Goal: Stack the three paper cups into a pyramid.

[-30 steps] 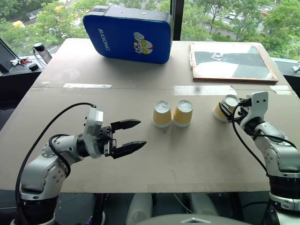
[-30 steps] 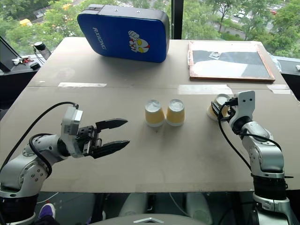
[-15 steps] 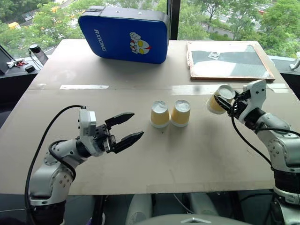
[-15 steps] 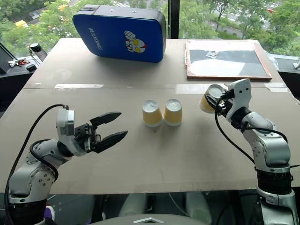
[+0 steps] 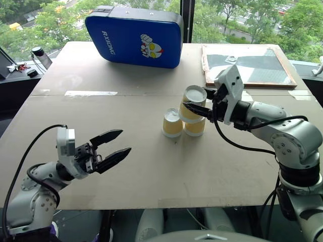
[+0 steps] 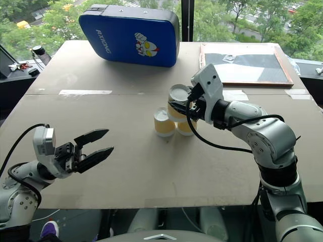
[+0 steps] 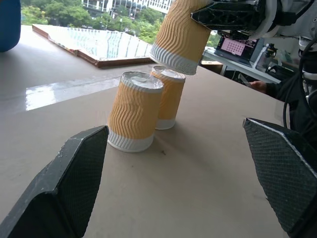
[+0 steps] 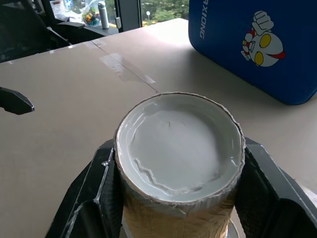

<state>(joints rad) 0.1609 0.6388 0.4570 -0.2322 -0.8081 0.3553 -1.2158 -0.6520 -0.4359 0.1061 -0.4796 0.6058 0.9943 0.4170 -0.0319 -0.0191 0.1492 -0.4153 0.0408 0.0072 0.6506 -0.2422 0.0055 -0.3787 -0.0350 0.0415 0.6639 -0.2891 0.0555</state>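
Where it sat apart, third cup (image 5: 192, 104) now above pair (image 5: 181, 126) (right tool (image 5: 200, 109) grasping), left tool (image 5: 113, 148) released.

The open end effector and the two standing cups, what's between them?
Just bare table, seen from the left eye view, between the left end effector and the two standing cups.

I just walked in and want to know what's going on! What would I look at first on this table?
Probably the right gripper, whose jaws hold a paper cup upside down in the air, just above two more upside-down cups standing side by side in the middle of the table. Next, the big blue pad with a cartoon hero at the far edge. The left gripper waits near the front, jaws wide open.
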